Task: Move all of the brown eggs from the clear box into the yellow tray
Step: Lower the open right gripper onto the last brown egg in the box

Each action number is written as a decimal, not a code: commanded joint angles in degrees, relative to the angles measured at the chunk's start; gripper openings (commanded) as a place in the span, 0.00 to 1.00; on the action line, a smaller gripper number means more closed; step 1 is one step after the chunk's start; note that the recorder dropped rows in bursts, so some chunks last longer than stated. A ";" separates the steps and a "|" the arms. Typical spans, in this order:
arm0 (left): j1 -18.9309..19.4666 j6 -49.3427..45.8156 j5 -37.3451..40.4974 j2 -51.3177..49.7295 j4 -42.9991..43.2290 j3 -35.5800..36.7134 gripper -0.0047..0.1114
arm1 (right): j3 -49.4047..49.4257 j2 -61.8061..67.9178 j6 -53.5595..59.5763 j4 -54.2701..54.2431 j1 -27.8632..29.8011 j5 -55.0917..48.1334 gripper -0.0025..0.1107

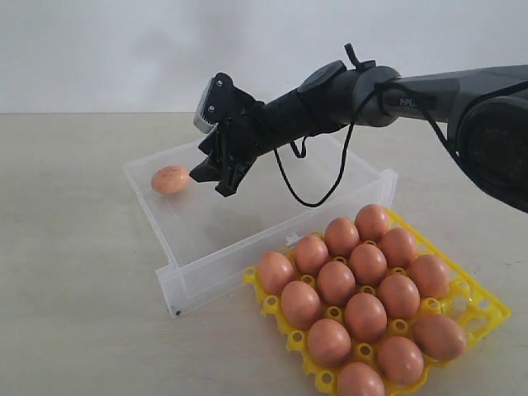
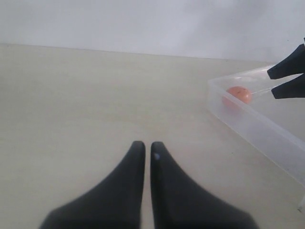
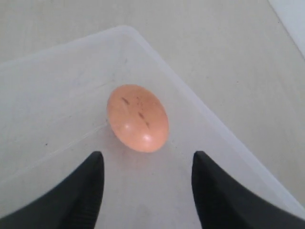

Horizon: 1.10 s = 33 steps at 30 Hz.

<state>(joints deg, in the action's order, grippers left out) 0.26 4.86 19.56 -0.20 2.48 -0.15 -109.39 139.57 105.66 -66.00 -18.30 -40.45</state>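
right gripper point(image 3: 147, 154) agape, tilted down toward egg point(image 3: 138, 118)

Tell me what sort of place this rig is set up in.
Most likely a robot test bench, not a kitchen: a bare beige tabletop against a blank white wall, with a black robot arm reaching over the clear box beside the yellow tray of brown eggs.

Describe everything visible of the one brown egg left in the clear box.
The smooth orange-brown oval egg carries a few dark speckles and a glossy highlight. It lies on its side on the floor of the shallow translucent plastic box, near a corner, alone. The right tool hovers open beside it, not touching.
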 commanded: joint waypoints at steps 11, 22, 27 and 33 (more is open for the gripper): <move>0.17 0.06 -0.27 0.20 -0.15 0.15 0.08 | 0.11 -5.25 -48.07 40.07 3.83 -15.12 0.45; 0.17 0.06 -0.27 0.20 -0.15 0.15 0.08 | 0.70 -5.06 -36.92 21.23 -2.10 -23.42 0.45; 0.17 0.06 -0.27 0.20 -0.15 0.15 0.08 | 0.70 -5.06 -41.26 21.08 -7.13 -9.60 0.45; 0.17 0.06 -0.27 0.20 -0.15 0.15 0.08 | 0.70 -5.06 -40.62 19.81 -11.43 5.69 0.45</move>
<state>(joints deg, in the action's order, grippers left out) 0.26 4.86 19.56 -0.20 2.48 -0.15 -108.91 134.84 64.34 -45.50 -28.42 -41.67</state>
